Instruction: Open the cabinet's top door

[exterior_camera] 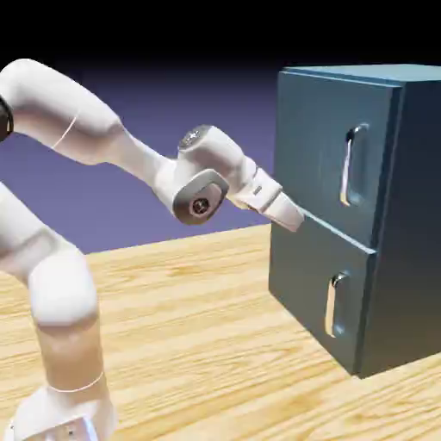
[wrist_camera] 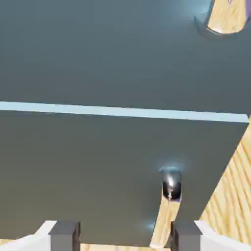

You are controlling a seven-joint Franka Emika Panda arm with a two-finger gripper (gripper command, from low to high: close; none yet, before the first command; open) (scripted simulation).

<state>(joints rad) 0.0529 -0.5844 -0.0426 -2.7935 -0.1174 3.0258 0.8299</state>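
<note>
Simulated test bench (wooden table (exterior_camera: 189, 301), blank backdrop (exterior_camera: 172, 95)).

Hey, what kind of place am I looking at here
Probably a rendered simulation test bench, not a real room: a white robot arm stands on a bare light wooden table, facing a boxy dark teal-blue cabinet with silver handles, before a plain blue-violet backdrop.

The cabinet (exterior_camera: 344, 207) front blocks the hand (exterior_camera: 293, 215); table (exterior_camera: 198, 327) beneath lies open.

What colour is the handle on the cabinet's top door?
Silver: the handle is a shiny metal bar on the dark teal-blue top door. The exterior view shows it best.
</note>
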